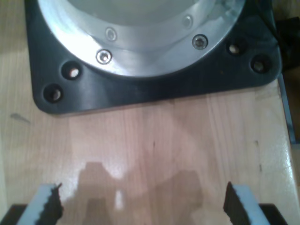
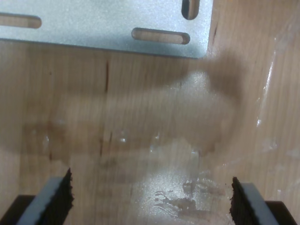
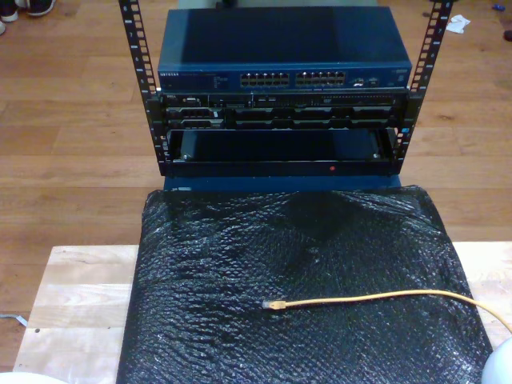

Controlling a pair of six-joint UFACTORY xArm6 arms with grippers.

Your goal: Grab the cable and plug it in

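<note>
So here's what you've got: the yellow-orange network cable is lying loose on the black bubble-wrap sheet covering the wooden tabletop. Its small plug points toward the exterior view's left, and the cord trails off toward the exterior view's right edge. Behind the sheet stands a rack with a blue network switch on top, its ports facing you.

Your first gripper is spread wide over bare wood, with nothing between the jaws, just short of a black base plate carrying a round metal flange. Your second gripper is also spread and empty, above wood near a slotted metal bracket.
</note>
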